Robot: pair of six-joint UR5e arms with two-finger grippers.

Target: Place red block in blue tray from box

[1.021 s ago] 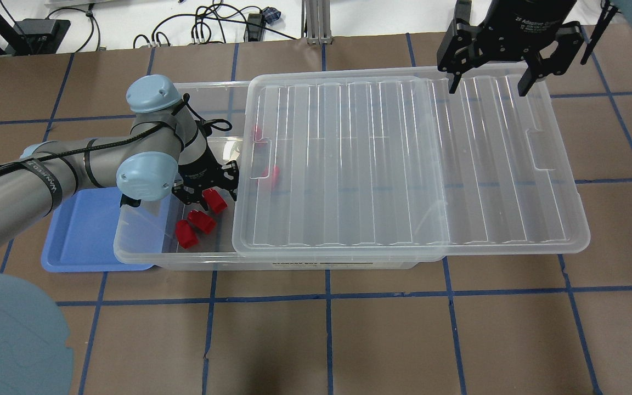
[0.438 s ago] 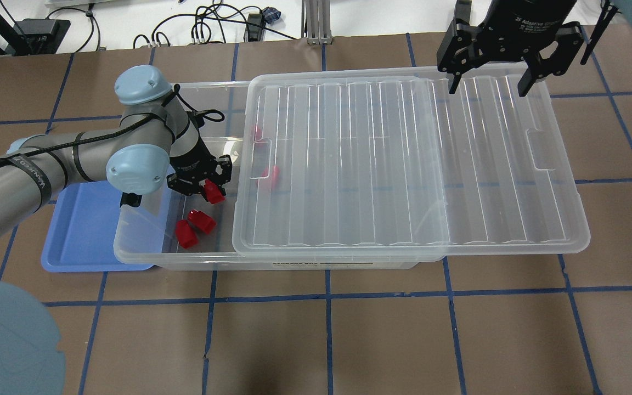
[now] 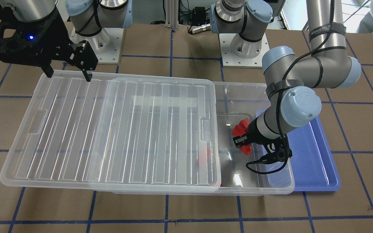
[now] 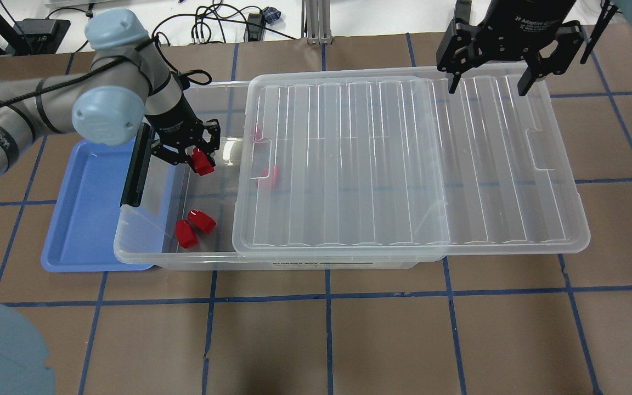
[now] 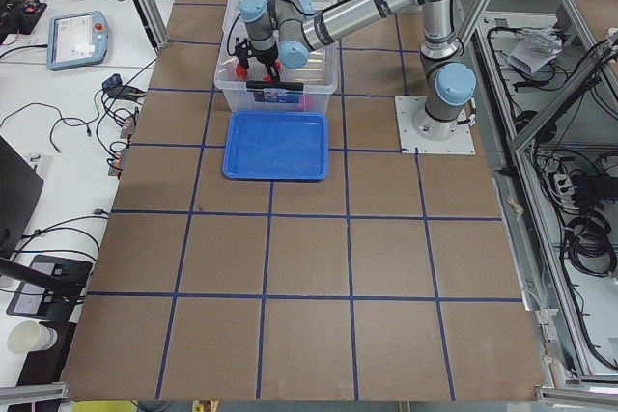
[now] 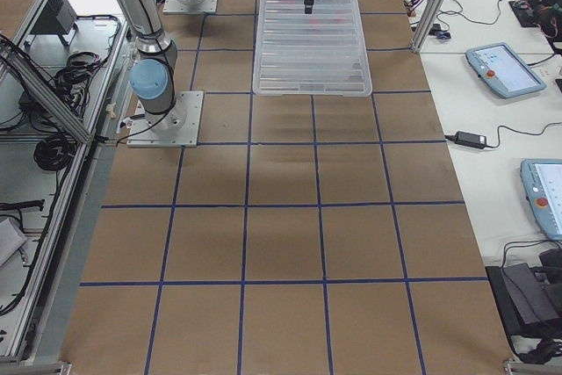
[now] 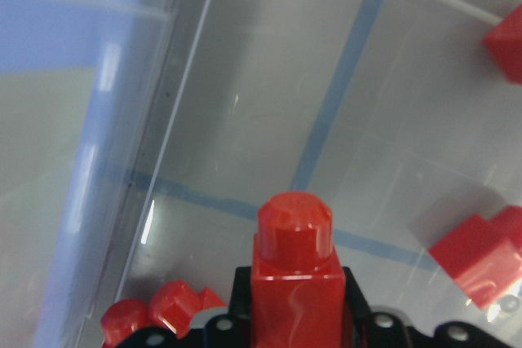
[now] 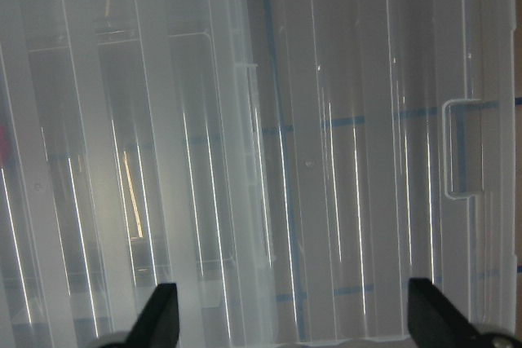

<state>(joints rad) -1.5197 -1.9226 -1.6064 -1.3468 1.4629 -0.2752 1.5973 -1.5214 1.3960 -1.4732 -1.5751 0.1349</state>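
Note:
My left gripper point(image 4: 198, 159) is shut on a red block point(image 4: 202, 162), held above the open left end of the clear box point(image 4: 146, 249). The wrist view shows the block point(image 7: 295, 270) upright between the jaws. It also shows in the front view point(image 3: 246, 149). Two more red blocks point(image 4: 194, 227) lie on the box floor, others under the ribbed lid point(image 4: 404, 164), which is slid to the right. The blue tray point(image 4: 83, 219) lies left of the box, close beside it. My right gripper point(image 4: 489, 82) is open and empty above the lid's far right edge.
A black latch bar point(image 4: 134, 171) stands on the box's left end wall between gripper and tray. Cables and aluminium posts point(image 4: 316, 22) sit beyond the table's far edge. Brown table with blue tape grid point(image 4: 327, 340) lies in front.
My left gripper has lifted the red block off the box floor and moved it up and toward the far side. The right arm has not moved.

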